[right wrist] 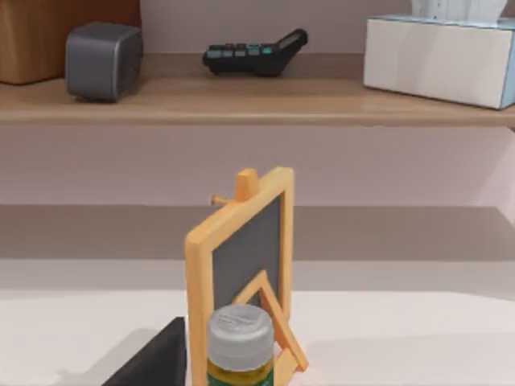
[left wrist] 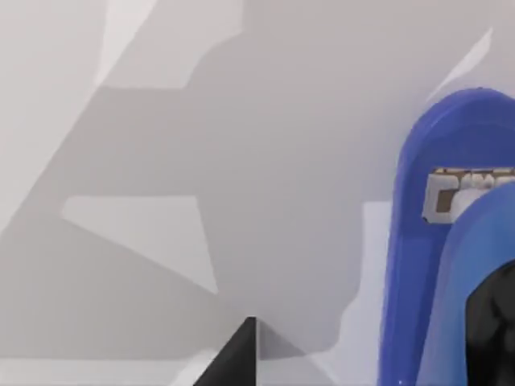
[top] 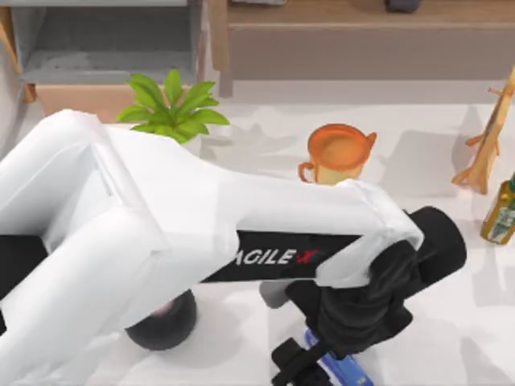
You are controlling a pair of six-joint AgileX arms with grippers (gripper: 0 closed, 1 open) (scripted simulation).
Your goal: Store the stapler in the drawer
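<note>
A: Where does everything sit around the orange trophy cup (top: 338,153)?

B: The drawer (top: 105,48) stands open, well away beside it. The stapler (top: 342,368) lies on the surface (top: 434,137), near the cup's front.

A: Risk?

B: I'd judge an off-centre grip could let it slip mid-carry.

A: The left end effector (top: 310,362)?

B: Right at the stapler; I cannot tell whether its fingers are apart or clamped.
</note>
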